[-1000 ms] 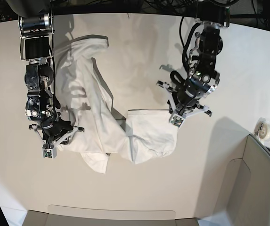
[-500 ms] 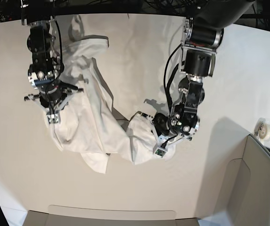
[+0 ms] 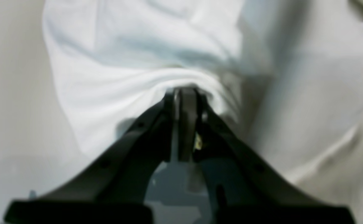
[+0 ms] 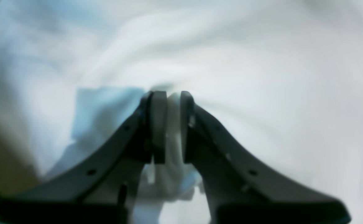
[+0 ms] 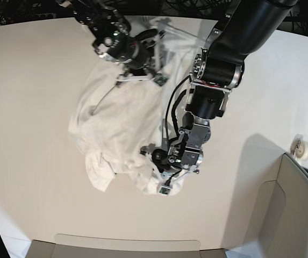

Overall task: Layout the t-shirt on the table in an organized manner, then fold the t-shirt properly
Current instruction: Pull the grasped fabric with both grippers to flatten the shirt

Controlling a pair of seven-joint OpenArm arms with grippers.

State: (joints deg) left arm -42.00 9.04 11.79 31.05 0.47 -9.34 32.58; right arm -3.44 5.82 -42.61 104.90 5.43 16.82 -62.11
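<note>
- Soft, light, limp cotton: t-shirt point(image 5: 116, 126) lying crumpled in a loose heap on the table point(image 5: 30, 80), plain white side up, no print in sight.
- Bunched from the far middle of the tabletop down toward the near middle, with folds piled over one another; no clear outline of sleeves, collar or hem.
- Likely to drape and sag wherever lifted, trail along the surface and cling to itself; no stiffness to push against, nothing fragile.
- Best taken at an edge or corner, ideally hem or shoulders, two points well apart, so the cloth spreads under its own weight; those edges hard to pick out right now.
- Left gripper point(image 3: 184, 93) at the near end of the heap: jaws pressed together with a ridge of white fabric puckered at the tips, judged a thin pinch on the cloth.
- Same gripper in the base view point(image 5: 167, 188) low over the near lobe of the bundle.
- Right gripper point(image 4: 167, 99) at the far end of the heap point(image 5: 156, 78): jaws narrow, a slim fold of fabric visible in the gap between them, gripped.
- Both ends clamped on the shirt; layout step not yet achieved.
</note>
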